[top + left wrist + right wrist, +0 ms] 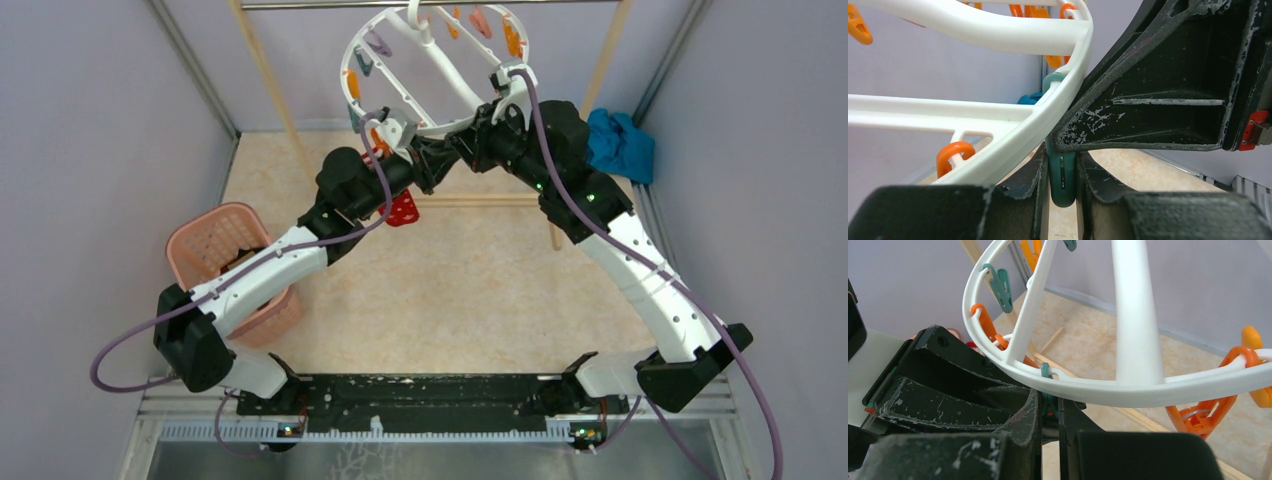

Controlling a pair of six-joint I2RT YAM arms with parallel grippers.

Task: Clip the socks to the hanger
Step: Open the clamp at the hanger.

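Note:
The white ring hanger [437, 62] hangs at the back, tilted, with orange and teal clips. Both grippers meet at its lower rim. My left gripper [435, 158] is shut on a teal clip [1062, 172] that hangs under the ring [998, 117]. My right gripper [462, 143] is shut on the same clip just below the ring [1138, 385], and a speck of red shows between its fingers [1035, 415]. A red patterned sock [403, 208] hangs below the left gripper. Its top is hidden behind the arm, so I cannot tell what holds it.
A pink basket [235, 262] with dark fabric inside stands at the left, beside the left arm. A teal-blue cloth [620, 145] lies at the back right. The wooden rack's legs [268, 85] and floor bar [490, 200] frame the hanger, with a metal bar [330, 5] on top.

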